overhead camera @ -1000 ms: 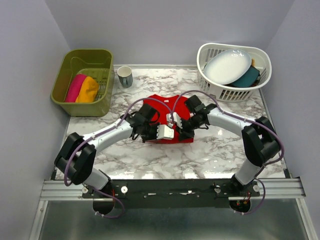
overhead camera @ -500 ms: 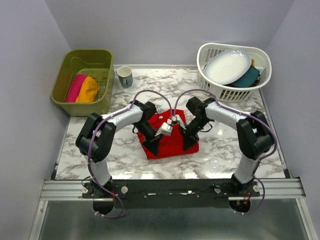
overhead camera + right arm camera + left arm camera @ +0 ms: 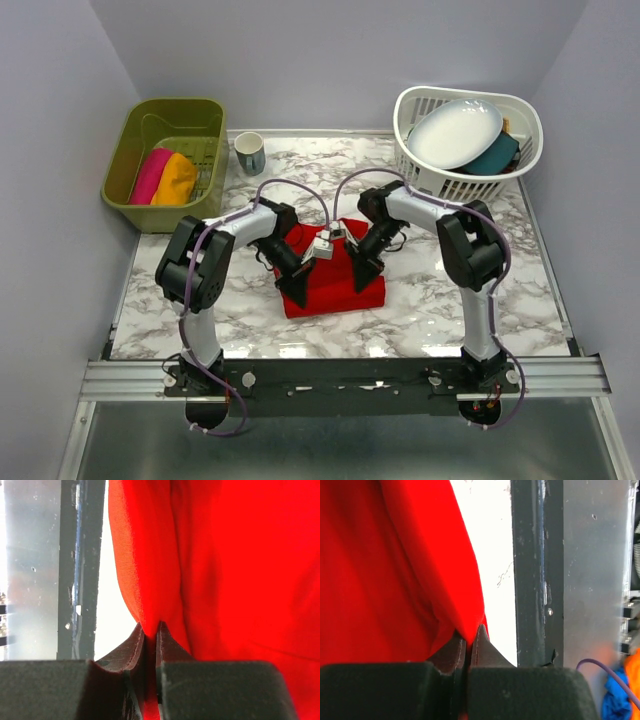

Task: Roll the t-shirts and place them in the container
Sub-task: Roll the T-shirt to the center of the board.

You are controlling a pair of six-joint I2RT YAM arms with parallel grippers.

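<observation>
Red t-shirt (image 3: 335, 292) in left gripper (image 3: 469, 634) and right gripper (image 3: 150, 630) (folded, seemingly)

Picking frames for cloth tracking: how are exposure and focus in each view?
Top external: sharp, evenly lit, soft sheen on the marble table. Left wrist: table strip blown out white, left gripper close and soft, right edge blurred. Right wrist: same white clipping; the red t-shirt is so saturated its folds barely show.
</observation>
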